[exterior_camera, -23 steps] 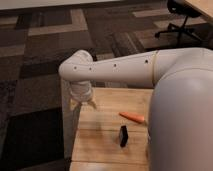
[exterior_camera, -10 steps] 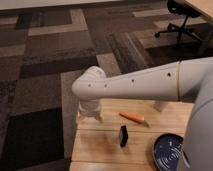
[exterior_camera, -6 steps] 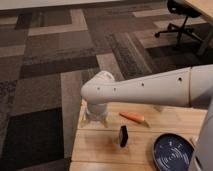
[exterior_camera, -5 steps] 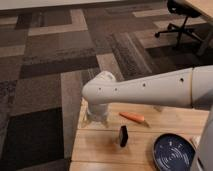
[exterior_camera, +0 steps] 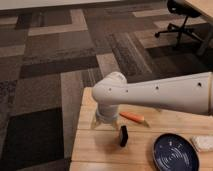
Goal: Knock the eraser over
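Gripper [exterior_camera: 106, 120] well above the table [exterior_camera: 100, 147], mostly hidden under the white arm [exterior_camera: 160, 94]; jaws impossible to make out. Just right of it, the eraser [exterior_camera: 123, 136] standing upright, apart. Behind that, an orange stick [exterior_camera: 132, 117]. Farther right, a dark blue plate [exterior_camera: 175, 152], edge cut off. Office chair [exterior_camera: 182, 20] beyond.

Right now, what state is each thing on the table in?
Small thin black rectangular eraser: standing upright, not yet knocked over, untouched.
Orange tapered carrot-like stick: lying flat.
Dark blue round plate: flat on the light wooden table.
Pincer: well above the table, left of the eraser.
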